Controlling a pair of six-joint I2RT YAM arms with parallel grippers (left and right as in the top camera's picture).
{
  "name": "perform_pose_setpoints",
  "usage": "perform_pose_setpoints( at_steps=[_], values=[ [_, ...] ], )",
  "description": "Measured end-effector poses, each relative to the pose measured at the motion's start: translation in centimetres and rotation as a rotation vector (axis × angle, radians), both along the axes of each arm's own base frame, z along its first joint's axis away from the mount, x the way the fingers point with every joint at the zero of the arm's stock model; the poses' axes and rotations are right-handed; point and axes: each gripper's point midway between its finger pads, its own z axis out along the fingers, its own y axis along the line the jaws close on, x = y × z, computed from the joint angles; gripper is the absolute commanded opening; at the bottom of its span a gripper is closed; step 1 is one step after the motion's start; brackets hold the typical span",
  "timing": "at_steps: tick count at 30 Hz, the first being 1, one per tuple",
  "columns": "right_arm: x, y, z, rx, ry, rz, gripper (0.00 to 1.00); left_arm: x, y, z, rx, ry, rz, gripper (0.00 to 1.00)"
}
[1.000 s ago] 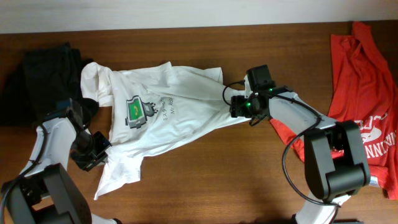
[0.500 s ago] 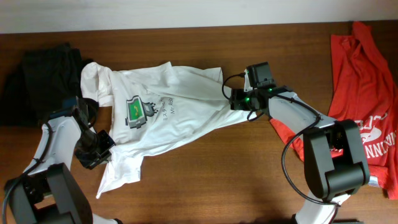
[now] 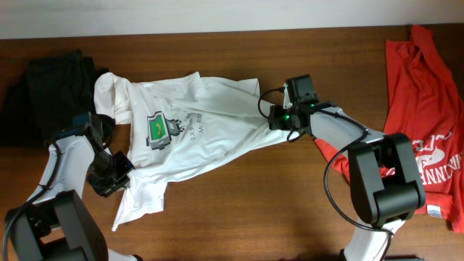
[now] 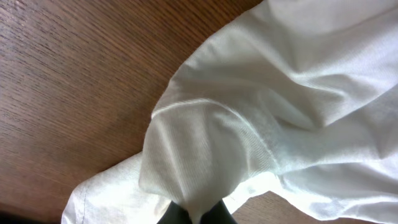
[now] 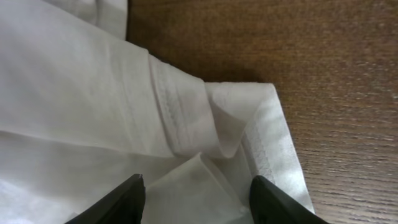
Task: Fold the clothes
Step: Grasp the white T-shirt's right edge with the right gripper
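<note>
The white T-shirt [image 3: 203, 123] with a green-and-grey pixel print [image 3: 160, 130] lies crumpled across the middle of the wooden table. My left gripper [image 3: 116, 172] is shut on a bunched fold of the white shirt [image 4: 199, 155] at its lower left part. My right gripper [image 3: 274, 118] is open, its fingers [image 5: 196, 202] spread over the hemmed corner of the white shirt [image 5: 186, 118] at its right end. The red T-shirt [image 3: 424, 101] with white lettering lies at the far right.
A black garment [image 3: 47, 90] lies heaped at the back left. Bare wooden tabletop [image 3: 254, 210] shows in front of the shirts. A pale wall edge [image 3: 217, 14] runs along the back.
My left gripper has shifted slightly up and right with the shirt fold. My right gripper has moved a little up toward the shirt's right corner.
</note>
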Motion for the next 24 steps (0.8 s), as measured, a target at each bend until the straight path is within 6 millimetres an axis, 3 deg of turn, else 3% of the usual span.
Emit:
perform_pose_setpoints(
  at_steps=[3, 6, 12, 17, 20, 24],
  values=[
    [0.1, -0.1, 0.0, -0.002, -0.006, -0.005, 0.34, 0.1, 0.0, 0.0, 0.001, -0.003, 0.0, 0.01],
    [0.1, -0.3, 0.0, -0.009, 0.0, -0.011, 0.04, 0.1, 0.0, 0.0, 0.001, -0.004, 0.0, 0.01],
    [-0.4, -1.9, 0.1, -0.041, 0.046, -0.039, 0.04, 0.1, 0.0, 0.0, 0.001, -0.005, 0.0, 0.02],
    [-2.2, -3.6, 2.7, -0.062, 0.107, -0.067, 0.04, 0.2, 0.0, 0.0, 0.002, -0.007, 0.0, 0.02],
    [-5.2, -4.6, 4.4, -0.085, 0.213, -0.074, 0.04, 0.2, 0.0, 0.0, 0.002, -0.006, 0.0, 0.02],
    [-10.9, -6.1, 4.8, -0.136, 0.431, -0.083, 0.04, -0.3, -0.1, 0.1, -0.004, 0.011, -0.004, 0.0]
  ],
)
